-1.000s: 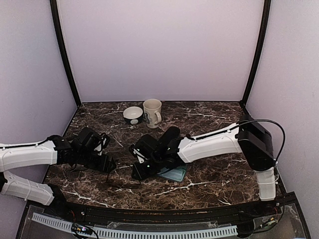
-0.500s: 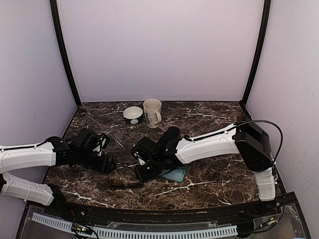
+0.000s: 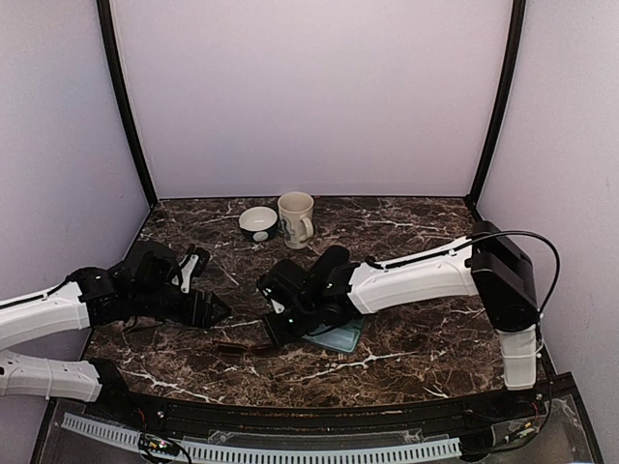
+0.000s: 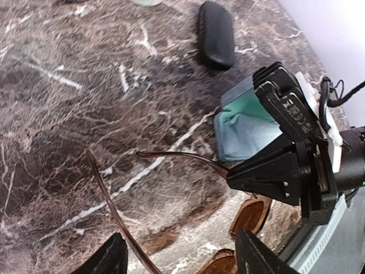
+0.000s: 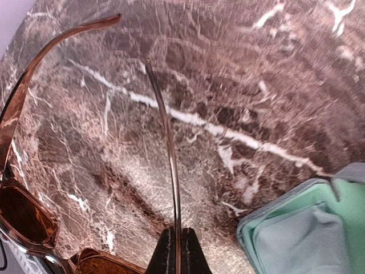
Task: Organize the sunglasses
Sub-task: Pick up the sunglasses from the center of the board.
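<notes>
From above, the right pincer is squeezed shut on one thin arm of the brown sunglasses. They lie on the bench just to its left. The left pincer hangs near, on their other side. A blue case sits just beside the right pincer, under its arm.

From the left wrist, the left pincer's fingers stand apart and hold nothing. The lenses lie between the two pincers, near the front edge. A black case lies well past them.

From the right wrist, the gripped arm runs straight out from the pincer. The other arm spreads wide to its left.

I think a quick pull could bend the thin arm or let it slip out. The spread arm could catch the left pincer. A push toward the front edge could drop the sunglasses. The open room is behind, toward the mug.
</notes>
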Motion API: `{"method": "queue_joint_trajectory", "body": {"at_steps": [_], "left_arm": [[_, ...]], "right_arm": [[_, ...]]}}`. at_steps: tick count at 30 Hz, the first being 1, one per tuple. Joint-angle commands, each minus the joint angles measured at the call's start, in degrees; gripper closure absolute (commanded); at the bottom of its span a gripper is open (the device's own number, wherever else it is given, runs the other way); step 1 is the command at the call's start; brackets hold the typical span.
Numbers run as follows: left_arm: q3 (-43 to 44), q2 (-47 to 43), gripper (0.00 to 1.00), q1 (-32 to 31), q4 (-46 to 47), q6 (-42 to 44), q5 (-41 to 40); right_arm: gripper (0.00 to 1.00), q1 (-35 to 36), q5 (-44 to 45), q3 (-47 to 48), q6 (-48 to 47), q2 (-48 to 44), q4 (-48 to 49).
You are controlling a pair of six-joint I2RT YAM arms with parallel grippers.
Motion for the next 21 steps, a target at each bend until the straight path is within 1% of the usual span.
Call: {"method": "queue_joint_trajectory", "body": {"at_steps": [1, 11, 16, 21], "left_arm": [[-1.56, -2.02, 0.34, 0.24, 1.8, 1.26, 2.19], [-2.1, -0.65, 0.34, -0.59, 4.08, 1.32, 4.16], [-1.78, 1.65, 0.39, -2.23, 5.28, 1.96, 6.09], [-1.28, 4.1, 0.4, -3.92, 5.9, 2.54, 6.09]], "right_arm": [[1.0, 0.37, 4.59, -1.13, -1.58, -4.27, 0.76], [1.0, 0.27, 7.59, -3.24, -1.08, -6.32, 1.94], [1.0, 0.15, 7.98, -3.54, -0.73, -6.74, 2.29], [1.0, -0.2, 7.79, -4.48, -0.33, -7.48, 3.41]]}}
